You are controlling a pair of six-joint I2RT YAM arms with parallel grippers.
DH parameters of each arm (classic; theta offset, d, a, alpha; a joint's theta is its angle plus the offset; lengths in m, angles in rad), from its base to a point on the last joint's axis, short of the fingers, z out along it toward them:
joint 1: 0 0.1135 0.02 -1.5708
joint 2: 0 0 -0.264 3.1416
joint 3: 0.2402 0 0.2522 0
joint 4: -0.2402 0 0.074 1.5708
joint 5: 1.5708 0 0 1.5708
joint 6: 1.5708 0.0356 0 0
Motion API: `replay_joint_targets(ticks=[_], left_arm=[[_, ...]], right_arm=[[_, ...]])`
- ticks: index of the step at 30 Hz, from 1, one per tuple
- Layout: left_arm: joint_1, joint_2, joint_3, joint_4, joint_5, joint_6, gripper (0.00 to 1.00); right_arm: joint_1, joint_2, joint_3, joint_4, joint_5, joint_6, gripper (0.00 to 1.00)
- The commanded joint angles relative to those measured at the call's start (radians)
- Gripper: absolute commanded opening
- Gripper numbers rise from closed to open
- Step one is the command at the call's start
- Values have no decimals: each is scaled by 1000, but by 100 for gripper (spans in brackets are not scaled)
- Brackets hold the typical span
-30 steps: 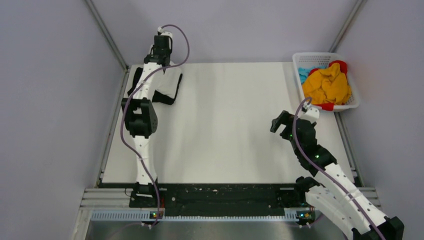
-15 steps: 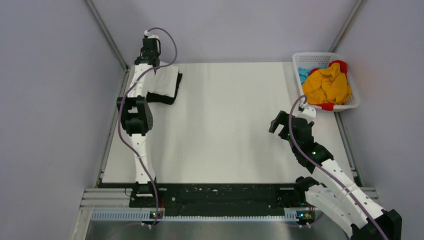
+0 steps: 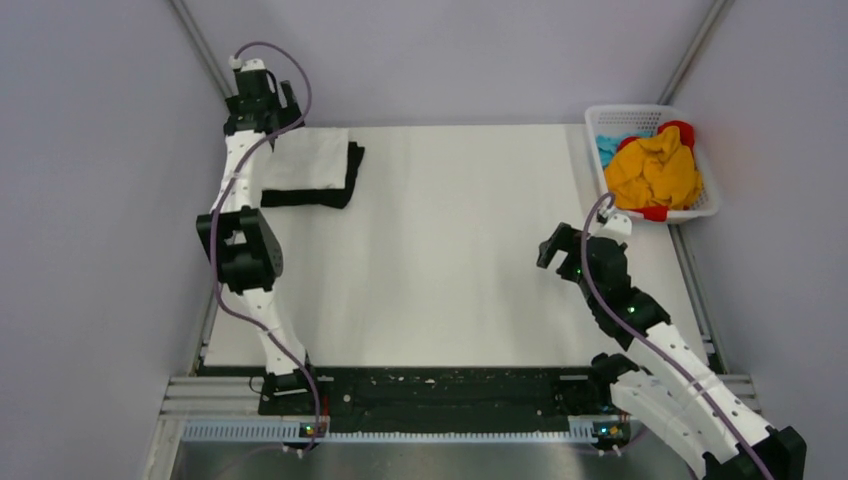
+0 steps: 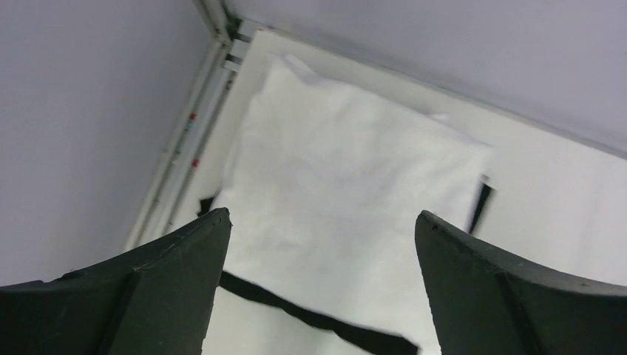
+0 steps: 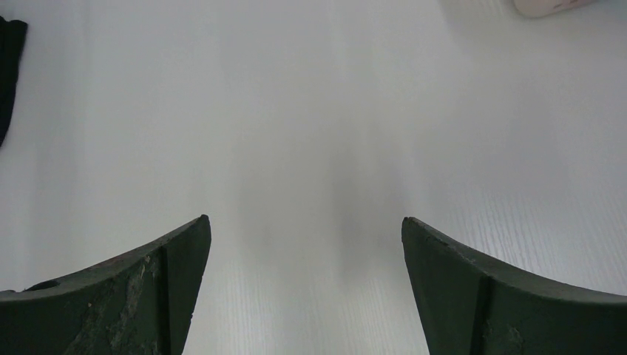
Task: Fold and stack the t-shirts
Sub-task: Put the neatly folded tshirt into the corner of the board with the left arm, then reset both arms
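Observation:
The white t-shirt lies folded at the table's far left, on top of the folded black t-shirt, whose edges show along its near and right sides. My left gripper hangs above the far-left corner, just behind this stack, open and holding nothing. In the left wrist view the white t-shirt fills the space below the gripper, with a strip of the black t-shirt under it. My right gripper is open over bare table at mid right, and in the right wrist view the gripper is empty.
A white lattice basket stands at the far right corner with yellow cloth and bits of red and blue cloth in it. Grey walls and a metal rail close in the far-left corner.
The left gripper opened, let go of the white t-shirt and drew away to the left toward the corner. The white t-shirt now lies flat on the black one. The right arm barely moved.

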Motion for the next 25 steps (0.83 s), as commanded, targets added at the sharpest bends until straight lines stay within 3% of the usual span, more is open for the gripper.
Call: replay_joint_targets(ticks=[1,3,8,14,19,25], left_arm=[[-19,-311,-209,89,273,-213,99],[-33,-421,-374,144,366,-277,98],[-167,-747,-862,247,365,-355,98],[-439,-1090,-1359,303,166,-447,98],[-479,-1328,-1559,226,105,-515,99],[-480,-1507,-1616,164,-10,-511,99]], right_arm=[[-5,-43,14,-19,-59,-9,99],[-6,-57,14,-54,-74,0,99],[-5,-68,7,-134,-124,30,99],[-5,-86,-42,-158,-153,81,99],[-6,-98,-73,-172,-95,93,99],[-6,-160,-111,-164,-17,93,99]])
